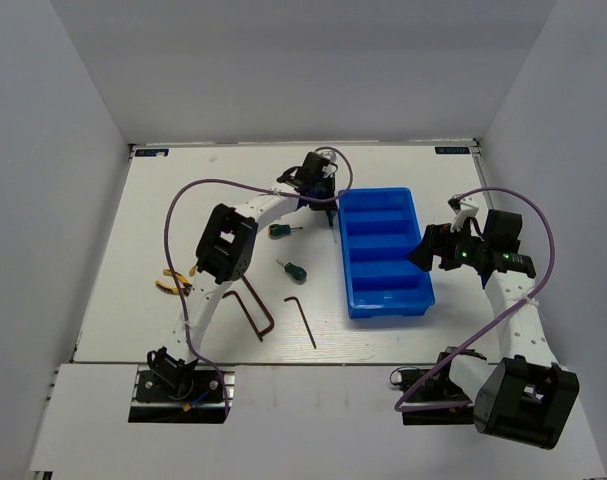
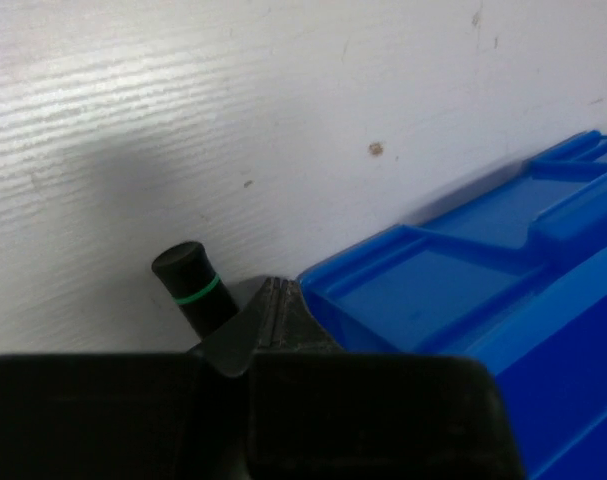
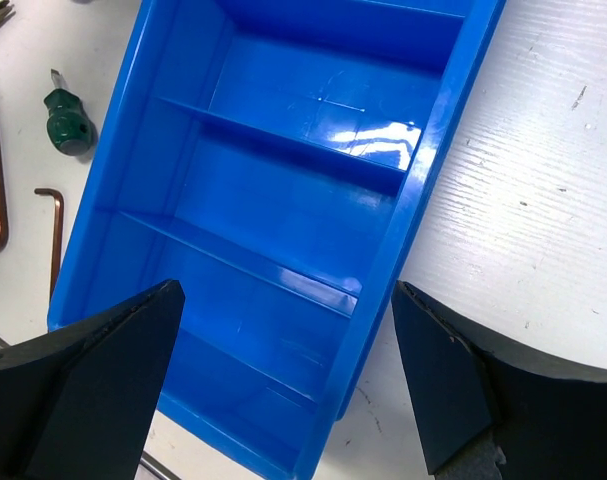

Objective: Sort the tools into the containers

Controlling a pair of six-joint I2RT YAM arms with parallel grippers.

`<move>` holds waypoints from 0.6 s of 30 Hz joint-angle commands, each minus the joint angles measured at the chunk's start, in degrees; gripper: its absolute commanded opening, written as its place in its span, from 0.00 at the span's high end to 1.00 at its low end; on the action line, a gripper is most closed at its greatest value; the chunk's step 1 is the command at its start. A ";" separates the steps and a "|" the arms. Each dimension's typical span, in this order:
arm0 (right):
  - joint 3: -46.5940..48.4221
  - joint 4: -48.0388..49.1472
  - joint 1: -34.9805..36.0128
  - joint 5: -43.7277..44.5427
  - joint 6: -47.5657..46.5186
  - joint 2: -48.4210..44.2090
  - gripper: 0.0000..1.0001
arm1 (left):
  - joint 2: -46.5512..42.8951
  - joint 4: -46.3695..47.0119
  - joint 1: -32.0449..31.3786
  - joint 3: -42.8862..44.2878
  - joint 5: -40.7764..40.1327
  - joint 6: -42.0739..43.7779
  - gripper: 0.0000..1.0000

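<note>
The left gripper (image 2: 273,315), fingertips pressed together, sits low at the far left corner of the bright blue four-section plastic tray (image 2: 383,270). A short black rod end with a green band (image 2: 191,280) pokes out just left of the fingertips, outside the rim and leaning away from the tray. Whether it is pinched cannot be told. The tray's far section lies immediately to its right. The right gripper (image 3: 283,345), spread wide and empty, hovers at the tray's right rim. Two stubby green-handled screwdrivers (image 1: 280,230), yellow-handled pliers (image 1: 173,283) and three L-shaped hex keys (image 1: 303,320) lie left of the tray.
</note>
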 commanded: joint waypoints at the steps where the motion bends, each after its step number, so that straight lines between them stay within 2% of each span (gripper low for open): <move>1: 2.02 -0.22 -0.44 -1.39 -0.13 -1.12 0.09 | -2.01 -1.55 0.29 -3.13 -2.25 1.01 1.00; 5: 1.84 -0.05 -0.53 -1.56 -0.05 -1.21 0.09 | -6.85 1.45 0.29 -8.23 -3.48 2.32 1.00; 10: 1.67 -0.04 -0.62 -1.92 -0.05 -1.04 0.09 | -8.09 -0.39 0.29 -5.96 -4.71 4.43 1.00; 17: 1.67 0.13 -0.88 -2.27 -0.05 -0.95 0.09 | -14.58 0.49 0.82 -7.80 -5.85 5.58 0.99; 18: 1.75 0.04 -0.97 -2.44 -0.22 -0.86 0.09 | -16.07 0.49 0.82 -7.80 -6.64 6.19 0.96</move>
